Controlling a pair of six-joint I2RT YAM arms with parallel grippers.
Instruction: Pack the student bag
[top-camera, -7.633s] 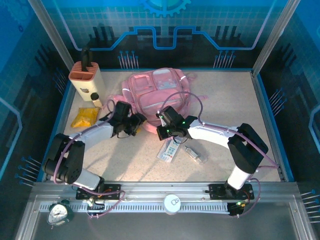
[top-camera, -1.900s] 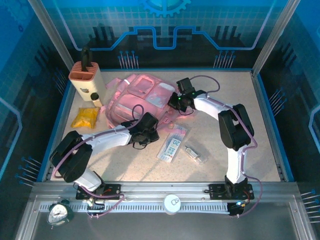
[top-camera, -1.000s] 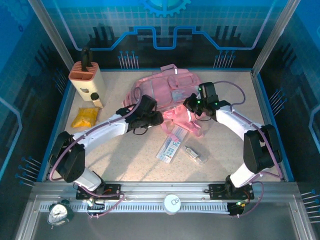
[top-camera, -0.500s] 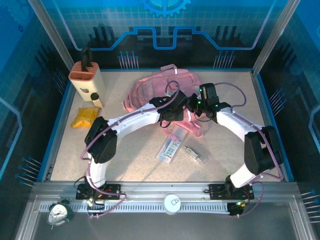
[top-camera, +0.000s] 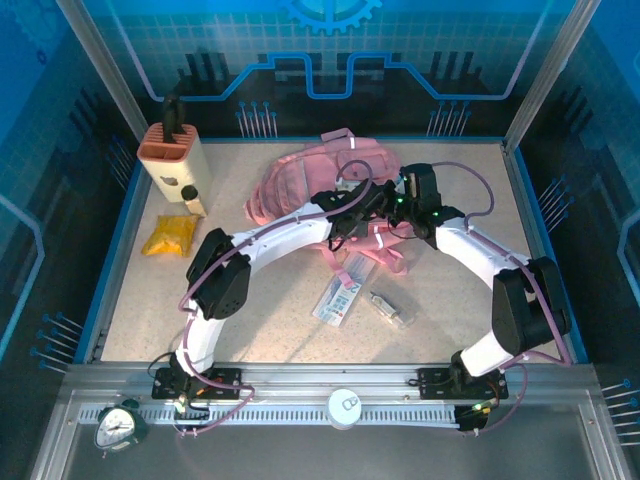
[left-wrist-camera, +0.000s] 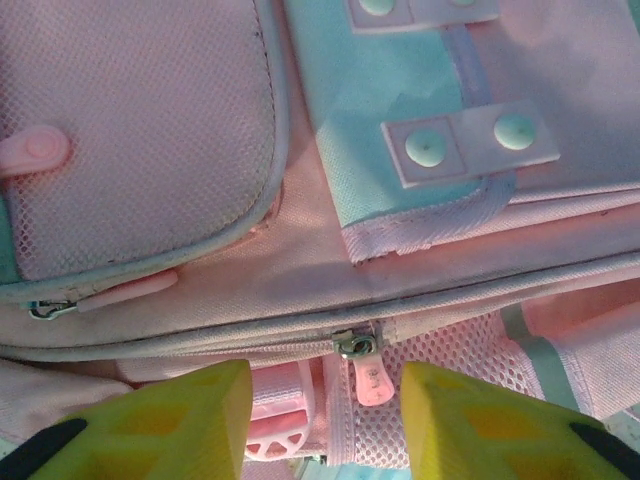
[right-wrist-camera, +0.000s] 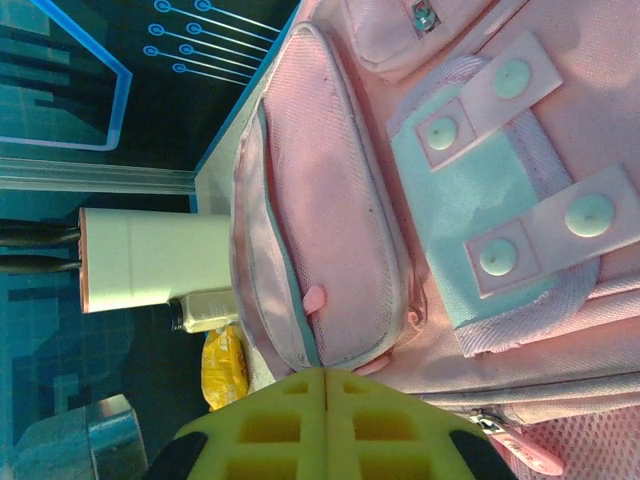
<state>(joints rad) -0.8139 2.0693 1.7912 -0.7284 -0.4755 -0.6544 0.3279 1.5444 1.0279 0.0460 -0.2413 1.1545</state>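
The student bag (top-camera: 300, 180) is a soft pink backpack lying at the back middle of the table, straps trailing toward the front. Both grippers meet at its right front side. My left gripper (top-camera: 362, 205) is open; in the left wrist view the left gripper (left-wrist-camera: 325, 420) has its yellow fingers either side of a pink zip pull (left-wrist-camera: 375, 380) under a metal slider (left-wrist-camera: 358, 343), touching neither. My right gripper (right-wrist-camera: 325, 425) is shut, pads together, tips in the air above the student bag (right-wrist-camera: 330, 250). Nothing shows between them.
A tan knife block (top-camera: 172, 150) stands at the back left with a small bottle (top-camera: 190, 198) and a yellow packet (top-camera: 168, 235) beside it. A flat printed pack (top-camera: 343, 295) and a small clear item (top-camera: 390, 308) lie in front of the bag. An alarm clock (top-camera: 120, 425) sits on the near rail.
My left arm has swung right across the bag's front, from its left side to next to the right gripper. The right gripper has risen and moved toward the back right, and the bag has shifted.
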